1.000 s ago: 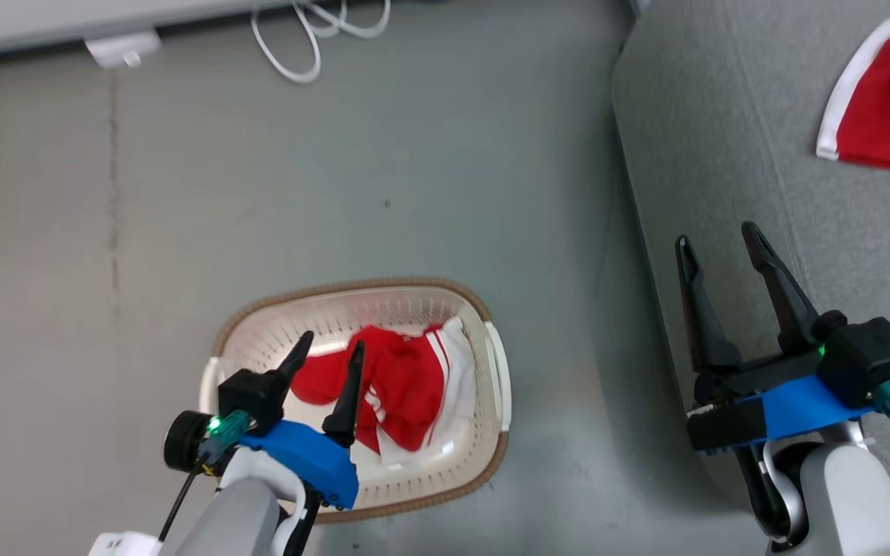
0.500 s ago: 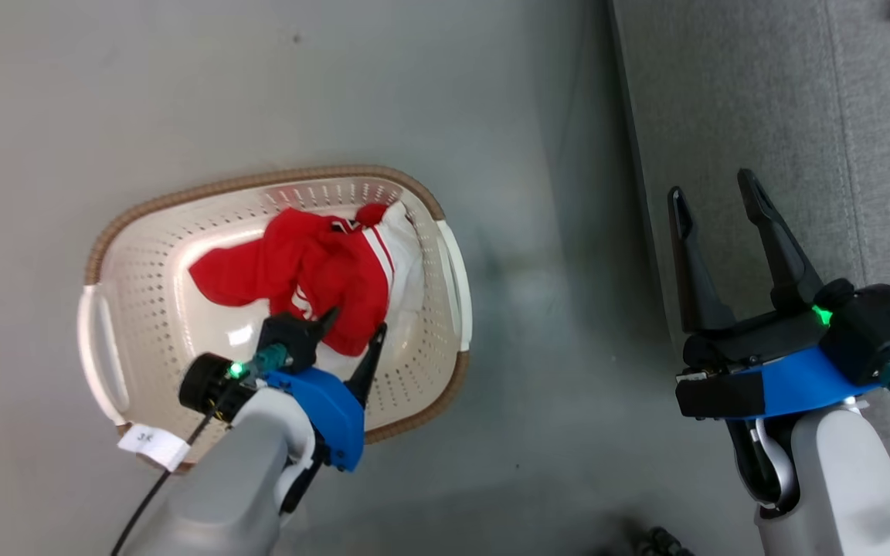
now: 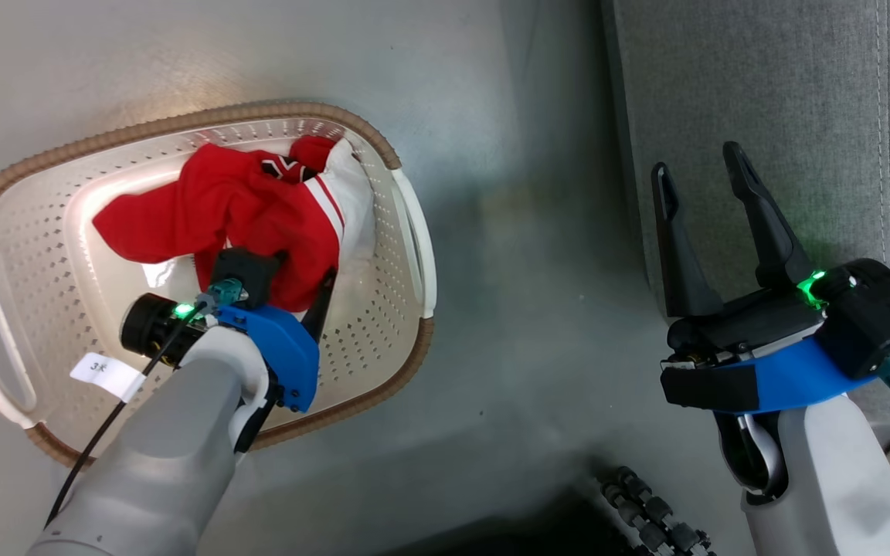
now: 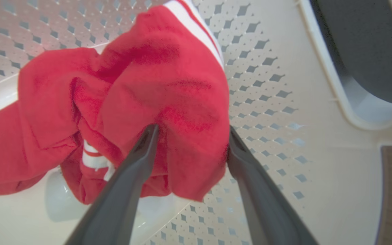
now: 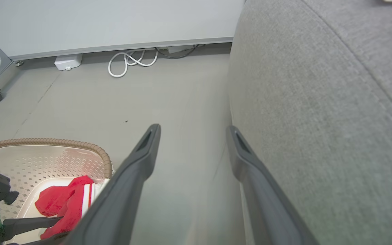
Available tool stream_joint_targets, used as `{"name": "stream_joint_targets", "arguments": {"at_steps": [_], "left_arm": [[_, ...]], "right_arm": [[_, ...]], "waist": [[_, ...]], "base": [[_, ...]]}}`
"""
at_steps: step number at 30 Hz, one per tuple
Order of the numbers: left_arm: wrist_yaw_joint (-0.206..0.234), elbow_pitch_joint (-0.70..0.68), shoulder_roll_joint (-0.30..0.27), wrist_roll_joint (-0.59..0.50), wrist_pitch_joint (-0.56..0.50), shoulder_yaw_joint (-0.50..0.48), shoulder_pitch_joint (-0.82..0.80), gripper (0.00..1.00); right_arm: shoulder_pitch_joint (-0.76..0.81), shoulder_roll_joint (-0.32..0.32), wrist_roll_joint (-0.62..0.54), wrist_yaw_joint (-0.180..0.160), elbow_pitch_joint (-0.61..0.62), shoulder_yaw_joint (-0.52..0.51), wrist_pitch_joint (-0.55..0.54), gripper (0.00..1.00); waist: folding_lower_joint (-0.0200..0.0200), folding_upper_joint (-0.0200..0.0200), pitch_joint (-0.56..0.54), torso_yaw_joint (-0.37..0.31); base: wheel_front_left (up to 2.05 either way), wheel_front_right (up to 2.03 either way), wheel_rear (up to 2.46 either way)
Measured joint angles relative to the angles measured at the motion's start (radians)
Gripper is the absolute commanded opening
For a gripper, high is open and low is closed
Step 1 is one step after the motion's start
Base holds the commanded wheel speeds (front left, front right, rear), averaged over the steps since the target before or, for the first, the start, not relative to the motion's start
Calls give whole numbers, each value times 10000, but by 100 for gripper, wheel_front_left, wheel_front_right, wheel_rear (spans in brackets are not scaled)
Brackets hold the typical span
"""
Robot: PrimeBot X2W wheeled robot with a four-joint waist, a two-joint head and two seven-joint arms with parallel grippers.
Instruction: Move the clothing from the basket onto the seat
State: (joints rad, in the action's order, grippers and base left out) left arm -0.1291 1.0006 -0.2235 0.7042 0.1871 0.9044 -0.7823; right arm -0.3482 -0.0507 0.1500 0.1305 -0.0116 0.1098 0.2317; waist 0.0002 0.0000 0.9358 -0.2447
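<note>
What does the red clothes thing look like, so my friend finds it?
Beside the big grey fabric sofa, on the floor, stands a cream-white plastic basket with holes and a brown woven-look rim. Inside lies a crumpled red cloth garment with white stripes. It is soft and bright against the pale plastic, and the left pincer is open around one fold.
</note>
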Motion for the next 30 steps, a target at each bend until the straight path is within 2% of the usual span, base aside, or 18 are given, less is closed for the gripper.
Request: {"name": "stream_joint_targets", "arguments": {"at_steps": [8, 9, 10, 11, 23, 30], "left_arm": [[4, 1266, 230, 6, 4, 138, -551, 100], [8, 1388, 286, 8, 2, 142, -596, 79], [63, 1523, 324, -19, 0, 180, -662, 28], [65, 1624, 345, -48, 8, 209, -720, 0], [50, 2188, 573, -6, 318, 399, -928, 0], [35, 2167, 798, 291, 539, 362, -864, 0]], "right_arm": [[-89, 0, 140, 0, -13, 173, 134, 100], [-98, 0, 163, 0, -23, 184, 169, 100], [-111, 0, 188, 0, -31, 192, 171, 100], [-120, 0, 192, 0, -38, 201, 173, 100], [-187, 0, 217, 0, -247, 238, 249, 100], [-280, 2, 161, 0, -441, 282, 263, 100]], "waist": [[-1, 0, 366, -297], [-1, 0, 389, -311], [-1, 0, 405, -321], [-1, 0, 418, -328], [-1, 0, 313, -266], [-2, 0, -120, -88]], "base": [[0, 0, 0], [0, 0, 0], [0, 0, 0], [0, 0, 0], [0, 0, 0], [0, 0, 0]]}}
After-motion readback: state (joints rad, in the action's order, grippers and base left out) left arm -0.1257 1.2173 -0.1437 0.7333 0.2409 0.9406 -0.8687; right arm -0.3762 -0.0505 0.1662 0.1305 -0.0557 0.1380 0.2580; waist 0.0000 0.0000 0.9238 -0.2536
